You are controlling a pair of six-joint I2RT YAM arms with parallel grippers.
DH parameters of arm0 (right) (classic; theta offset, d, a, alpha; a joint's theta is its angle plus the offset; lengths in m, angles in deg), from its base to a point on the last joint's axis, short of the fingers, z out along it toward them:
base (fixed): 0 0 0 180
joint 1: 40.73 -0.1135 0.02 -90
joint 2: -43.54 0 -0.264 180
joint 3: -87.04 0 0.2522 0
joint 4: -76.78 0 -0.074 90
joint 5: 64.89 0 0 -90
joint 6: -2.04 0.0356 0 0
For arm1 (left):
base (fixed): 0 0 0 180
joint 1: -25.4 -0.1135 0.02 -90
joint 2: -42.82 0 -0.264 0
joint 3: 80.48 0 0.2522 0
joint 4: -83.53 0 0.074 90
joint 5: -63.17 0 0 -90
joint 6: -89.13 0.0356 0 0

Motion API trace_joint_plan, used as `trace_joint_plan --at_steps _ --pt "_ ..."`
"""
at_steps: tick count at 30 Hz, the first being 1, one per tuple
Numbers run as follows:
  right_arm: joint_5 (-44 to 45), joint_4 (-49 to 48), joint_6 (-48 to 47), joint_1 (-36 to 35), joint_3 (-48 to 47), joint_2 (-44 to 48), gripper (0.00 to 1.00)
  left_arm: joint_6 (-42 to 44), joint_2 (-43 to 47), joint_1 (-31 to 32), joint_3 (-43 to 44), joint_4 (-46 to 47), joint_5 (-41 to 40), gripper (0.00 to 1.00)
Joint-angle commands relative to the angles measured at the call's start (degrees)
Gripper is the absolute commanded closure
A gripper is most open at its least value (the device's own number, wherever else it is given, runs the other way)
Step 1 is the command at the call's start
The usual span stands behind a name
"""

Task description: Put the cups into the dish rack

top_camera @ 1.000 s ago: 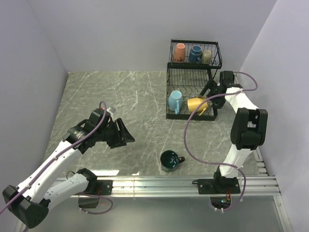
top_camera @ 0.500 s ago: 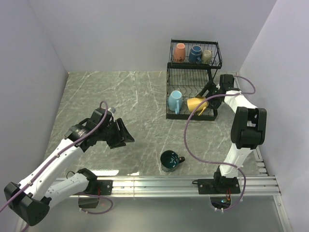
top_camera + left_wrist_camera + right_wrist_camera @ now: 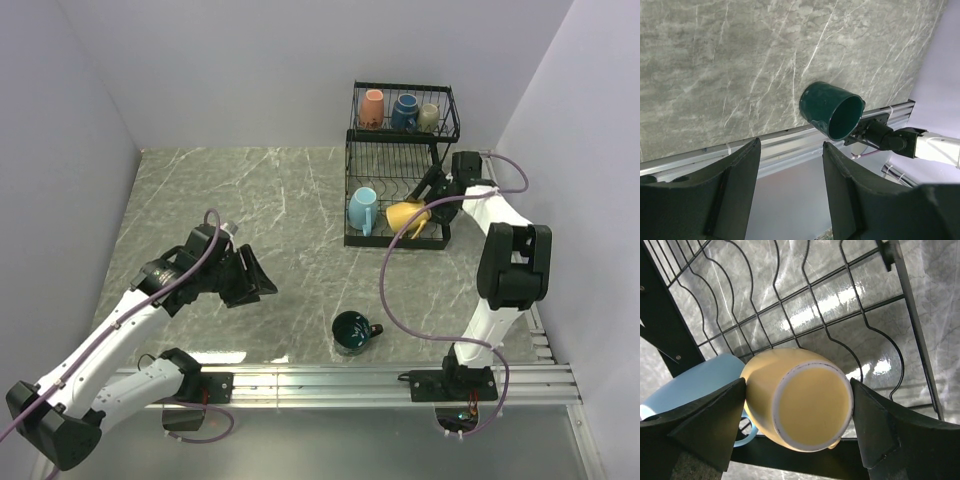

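Checked all three views: I can read no text, label, brand or number, not on the cups [image 3: 362, 210], not on the dish rack [image 3: 400, 134].

Bright, even light overall; white glare on the worktop [image 3: 807, 315] mid-frame in the right wrist view; close jaws blur softly.

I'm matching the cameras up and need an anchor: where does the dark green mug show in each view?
Top external: dark green mug on the tabletop, low centre, close to the aluminium rail.
Left wrist: mid-frame, right of centre, above the rail.
Right wrist: not in it.
Shared landmark: the aluminium rail along the near table edge, seen in top external and left wrist.
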Motion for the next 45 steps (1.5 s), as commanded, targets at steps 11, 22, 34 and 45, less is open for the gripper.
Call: trace_joint_plan --at_steps 11,22,34,45 --pt "5.2 8.8 -2.5 -6.6 -11.1 8.0 1.0 0.0 3.8 0.2 -2.3 1.7 0.3 0.43" --pt "14.4 10.8 -4.2 -11.3 -12.9 5.0 1.0 0.9 6.6 0.2 -2.4 -1.7 -0.4 0.43" --pt "33.5 18.5 -8.1 -20.0 -29.9 -5.2 1.0 0.8 9.0 0.3 -2.6 -5.8 -1.0 0.43" --pt "35.0 17.7 -6.5 -20.1 -28.8 -9.4 1.0 -0.2 11.0 0.2 -2.9 -8.2 -1.5 0.43"
